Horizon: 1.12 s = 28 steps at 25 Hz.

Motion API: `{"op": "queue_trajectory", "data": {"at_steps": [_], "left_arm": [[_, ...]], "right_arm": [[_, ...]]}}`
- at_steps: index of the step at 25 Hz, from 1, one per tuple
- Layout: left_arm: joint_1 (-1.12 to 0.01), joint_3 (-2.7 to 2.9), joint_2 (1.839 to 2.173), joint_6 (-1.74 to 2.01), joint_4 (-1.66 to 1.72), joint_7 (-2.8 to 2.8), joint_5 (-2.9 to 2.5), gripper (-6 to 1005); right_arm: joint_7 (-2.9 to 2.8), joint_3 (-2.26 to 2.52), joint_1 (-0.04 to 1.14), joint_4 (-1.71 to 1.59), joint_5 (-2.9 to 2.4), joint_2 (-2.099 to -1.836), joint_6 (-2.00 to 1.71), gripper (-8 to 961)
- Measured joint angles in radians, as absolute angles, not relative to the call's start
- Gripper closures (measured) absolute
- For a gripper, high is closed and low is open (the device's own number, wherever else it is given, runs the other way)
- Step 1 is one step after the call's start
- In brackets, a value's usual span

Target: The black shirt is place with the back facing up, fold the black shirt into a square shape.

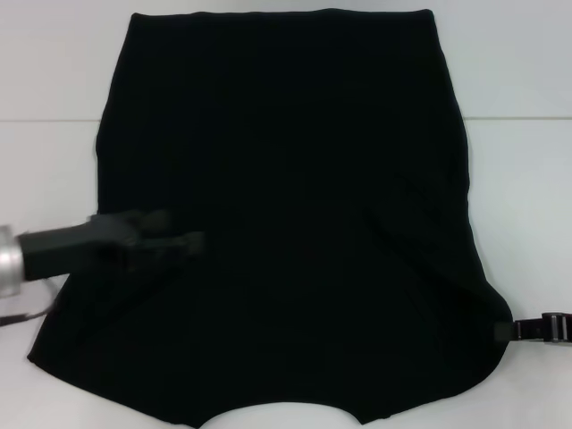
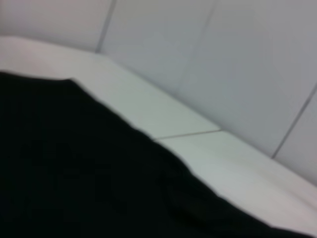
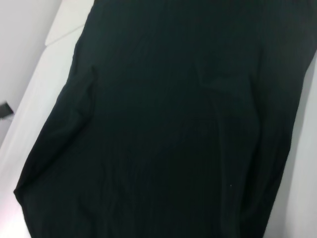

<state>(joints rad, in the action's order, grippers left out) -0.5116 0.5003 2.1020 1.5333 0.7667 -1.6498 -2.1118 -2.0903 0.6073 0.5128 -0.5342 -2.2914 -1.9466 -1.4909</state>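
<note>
black shirt (image 1: 286, 206): soft, plain, flat on white worktop (image 1: 518, 179) | left pincer (image 1: 183, 241): over shirt's left side, grip unclear | right pincer (image 1: 502, 331): at shirt's right corner, grip unclear

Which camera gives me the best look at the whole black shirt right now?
The head view: the black shirt lies spread flat, nearly all its outline visible. The right wrist view shows most of its body, the left wrist view only one edge on the white table.

My head camera looking steeply down on the black shirt (image 1: 286, 206) spread over the table (image 1: 518, 179), left wrist camera slanting across its edge, right wrist camera steeper, all sharing that cloth
</note>
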Motion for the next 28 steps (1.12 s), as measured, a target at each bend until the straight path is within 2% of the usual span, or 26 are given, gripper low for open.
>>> {"op": "queue_trajectory", "data": {"at_steps": [7,12,28], "left_arm": [[-0.442,0.362,2.095,1.574,0.892,-1.756,-2.267,117],[-0.437,0.249,2.080,1.578,0.917,-1.773,-2.386,117],[-0.452,0.252,2.077,1.487,0.914,-1.861,-2.534,119]], "right_arm": [[-2.066,0.601,0.513,-0.531,-2.290,-1.949,-1.497,923],[-2.060,0.595,0.512,-0.531,-2.290,-1.951,-1.494,922],[-2.060,0.583,0.516,-0.531,-2.290,-1.948,-1.498,922]]}}
